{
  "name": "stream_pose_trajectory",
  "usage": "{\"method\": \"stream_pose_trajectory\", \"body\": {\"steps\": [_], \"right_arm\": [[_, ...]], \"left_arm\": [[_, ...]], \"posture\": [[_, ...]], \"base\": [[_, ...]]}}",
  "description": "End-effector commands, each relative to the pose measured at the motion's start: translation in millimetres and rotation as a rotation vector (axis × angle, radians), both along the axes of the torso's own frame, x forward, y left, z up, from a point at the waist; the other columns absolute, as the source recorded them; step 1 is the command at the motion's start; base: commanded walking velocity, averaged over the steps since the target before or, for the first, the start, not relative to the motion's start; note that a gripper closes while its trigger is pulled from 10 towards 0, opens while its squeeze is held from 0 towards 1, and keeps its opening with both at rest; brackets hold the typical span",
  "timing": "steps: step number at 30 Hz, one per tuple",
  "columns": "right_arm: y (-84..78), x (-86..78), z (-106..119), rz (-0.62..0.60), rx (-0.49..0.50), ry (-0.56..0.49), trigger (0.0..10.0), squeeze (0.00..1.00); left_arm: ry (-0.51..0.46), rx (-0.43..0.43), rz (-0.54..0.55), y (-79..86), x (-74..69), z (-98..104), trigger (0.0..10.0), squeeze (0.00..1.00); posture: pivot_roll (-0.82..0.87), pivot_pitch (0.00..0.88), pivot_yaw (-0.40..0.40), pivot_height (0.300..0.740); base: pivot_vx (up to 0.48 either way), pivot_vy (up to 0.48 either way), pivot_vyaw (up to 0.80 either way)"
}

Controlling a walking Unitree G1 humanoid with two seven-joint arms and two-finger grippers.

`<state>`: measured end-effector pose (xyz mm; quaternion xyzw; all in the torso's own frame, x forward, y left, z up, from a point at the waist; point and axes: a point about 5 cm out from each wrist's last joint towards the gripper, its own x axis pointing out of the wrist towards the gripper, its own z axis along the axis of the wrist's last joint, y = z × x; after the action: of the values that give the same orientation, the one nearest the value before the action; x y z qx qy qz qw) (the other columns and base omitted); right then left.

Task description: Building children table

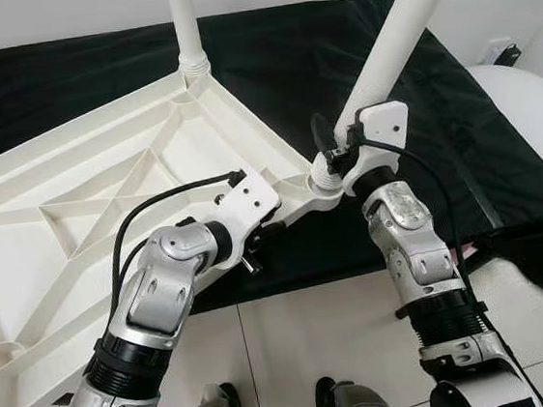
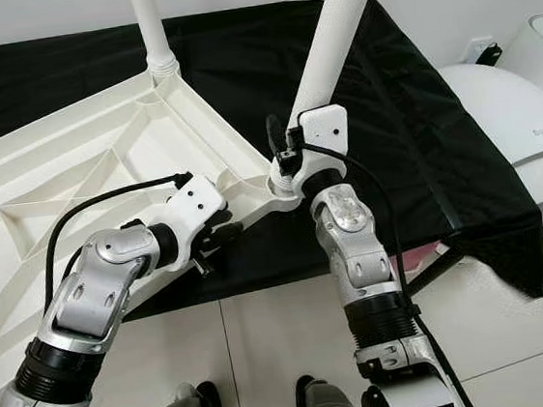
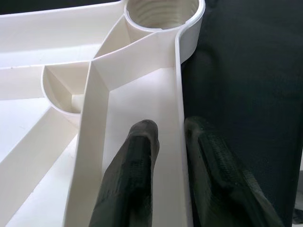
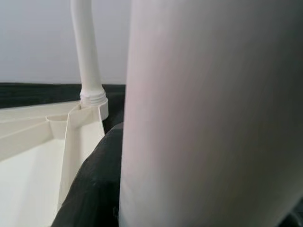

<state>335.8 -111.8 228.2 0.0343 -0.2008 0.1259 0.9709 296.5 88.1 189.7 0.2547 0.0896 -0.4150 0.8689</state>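
Right now the upturned tabletop [image 1: 78,214] fills the frame's left; left gripper [image 3: 168,156] straddles its rim, right gripper [image 1: 329,154] clasps the near leg [image 1: 400,34] at centre. Keep that leg upright while twisting, I'd judge.

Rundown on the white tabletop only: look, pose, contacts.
The white tabletop lies upside down on a black cloth, its near side hanging past the cloth over tiled floor. It looks like moulded plastic: a raised rim and diagonal ribs on the underside, with round threaded sockets at the corners. One white leg stands upright in the far corner; a second leg leans at the near corner, held by the right gripper. The left gripper has its jaws astride the rim.
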Motion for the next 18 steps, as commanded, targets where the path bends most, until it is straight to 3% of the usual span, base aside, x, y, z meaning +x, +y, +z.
{"method": "stream_pose_trajectory", "body": {"steps": [1,9,18], "right_arm": [[-3.0,-0.9,10,0.01,0.017,-0.036,10.0,0.0],[-25.8,5.8,20,-0.06,0.017,-0.062,10.0,0.0],[-37.6,8.2,28,-0.082,0.009,-0.088,10.0,0.0]], "left_arm": [[-0.033,0.002,0.053,2.8,1.3,2,10.0,0.0],[-0.049,0.002,0.014,-1.3,-0.2,6,10.0,0.0],[-0.028,0.053,-0.013,3.6,-1.8,-3,10.0,0.0]], "posture": [[-0.11,0.194,-0.031,0.74],[-0.11,0.195,-0.027,0.74],[-0.11,0.193,-0.019,0.74]], "base": [[0.0,0.0,0.0],[0.0,0.0,0.0],[0.0,0.0,0.0]]}}
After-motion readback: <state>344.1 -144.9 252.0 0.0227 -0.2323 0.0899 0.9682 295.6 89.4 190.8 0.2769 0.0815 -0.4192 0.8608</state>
